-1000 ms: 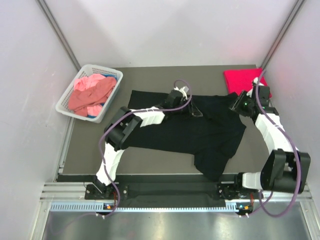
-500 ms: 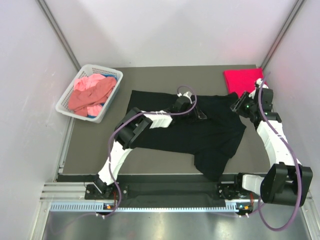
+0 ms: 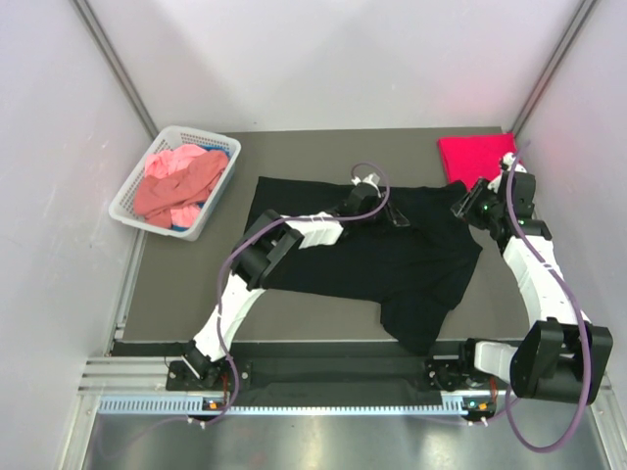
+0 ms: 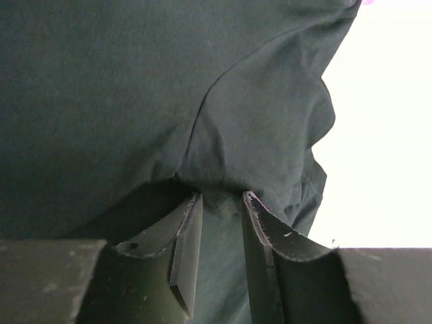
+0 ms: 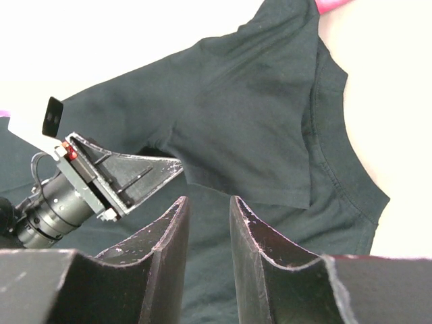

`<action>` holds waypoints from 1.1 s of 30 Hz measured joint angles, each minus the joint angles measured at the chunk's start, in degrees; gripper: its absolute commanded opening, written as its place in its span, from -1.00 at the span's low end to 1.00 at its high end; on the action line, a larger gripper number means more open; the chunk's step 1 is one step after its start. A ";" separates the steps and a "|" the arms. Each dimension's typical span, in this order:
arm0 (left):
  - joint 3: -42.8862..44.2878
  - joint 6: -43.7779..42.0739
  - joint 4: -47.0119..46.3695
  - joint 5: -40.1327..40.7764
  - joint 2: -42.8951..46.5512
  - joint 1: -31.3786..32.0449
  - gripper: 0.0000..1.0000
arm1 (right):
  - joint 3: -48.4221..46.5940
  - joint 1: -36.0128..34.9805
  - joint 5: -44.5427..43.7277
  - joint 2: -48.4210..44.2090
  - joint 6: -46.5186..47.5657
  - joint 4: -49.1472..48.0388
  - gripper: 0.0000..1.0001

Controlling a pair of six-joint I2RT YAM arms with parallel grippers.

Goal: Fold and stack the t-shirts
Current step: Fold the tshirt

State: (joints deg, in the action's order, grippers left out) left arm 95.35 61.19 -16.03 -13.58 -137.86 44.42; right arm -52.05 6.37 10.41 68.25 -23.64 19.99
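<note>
Since the earlier frame the left gripper (image 4: 219, 196) has been carried slightly further right across the black t-shirt (image 3: 353, 259). At the tabletop's (image 3: 167, 294) far left corner, salmon pink t-shirts (image 3: 176, 181) are heaped unfolded in a white basket (image 3: 125, 204). The black t-shirt is spread mid-tabletop, and a pucker near its far edge lies at the left gripper's parted jaws, not yet pinched. The right gripper (image 5: 208, 201) is held over the shirt's right side, jaws narrowly parted, with nothing seen caught. A folded red t-shirt (image 3: 475, 155) is laid in the far right corner. The black shirt's fold is judged barely begun. A hold on each side is called for next.
</note>
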 measured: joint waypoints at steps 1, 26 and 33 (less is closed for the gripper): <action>0.70 -0.07 0.39 0.00 -0.37 0.00 -0.29 | 0.00 0.00 0.00 0.00 0.00 -0.11 -0.38; 6.49 -2.89 16.50 -0.39 0.48 -0.24 -1.00 | -0.11 0.39 -4.59 0.66 0.11 2.05 -0.40; 2.10 -3.48 18.67 -1.36 5.33 -1.70 -1.00 | 0.02 2.51 -5.09 8.04 0.07 2.27 -0.48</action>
State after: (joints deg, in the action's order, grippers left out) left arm 97.45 57.71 2.63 -14.94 -132.53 42.72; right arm -52.03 8.88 5.32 76.29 -23.57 22.26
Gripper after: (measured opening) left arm 0.011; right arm 0.283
